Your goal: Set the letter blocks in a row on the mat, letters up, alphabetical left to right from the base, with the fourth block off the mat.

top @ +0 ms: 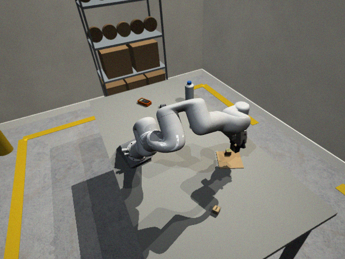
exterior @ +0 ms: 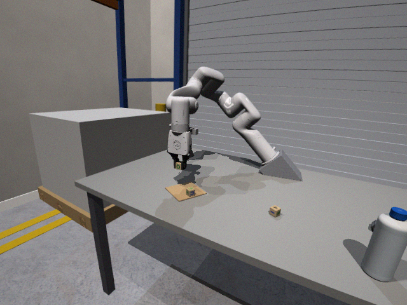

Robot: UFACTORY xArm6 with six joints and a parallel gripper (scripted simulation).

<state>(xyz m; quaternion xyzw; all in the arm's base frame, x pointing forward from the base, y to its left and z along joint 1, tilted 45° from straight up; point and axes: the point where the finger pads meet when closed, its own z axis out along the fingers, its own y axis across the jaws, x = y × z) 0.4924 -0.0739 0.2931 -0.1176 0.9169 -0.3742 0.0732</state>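
Note:
My gripper (top: 236,147) (exterior: 178,165) is shut on a small tan block (exterior: 178,165) with a green mark on its side. It holds the block in the air, above and beyond the far edge of the brown mat (top: 232,163) (exterior: 175,191). A second block (top: 228,151) (exterior: 190,191) with green marks stands on the mat near that edge. A third tan block (top: 215,209) (exterior: 275,210) lies on the bare table, well away from the mat. A fourth block lies on the bare table, on the bottle's side of the mat. The letters are too small to read.
A white bottle (top: 189,90) (exterior: 384,246) with a blue cap stands near a table corner. An orange device (top: 144,101) and a small dark object (top: 161,105) lie behind the arm. The arm's base (top: 130,156) (exterior: 279,167) is bolted to the table.

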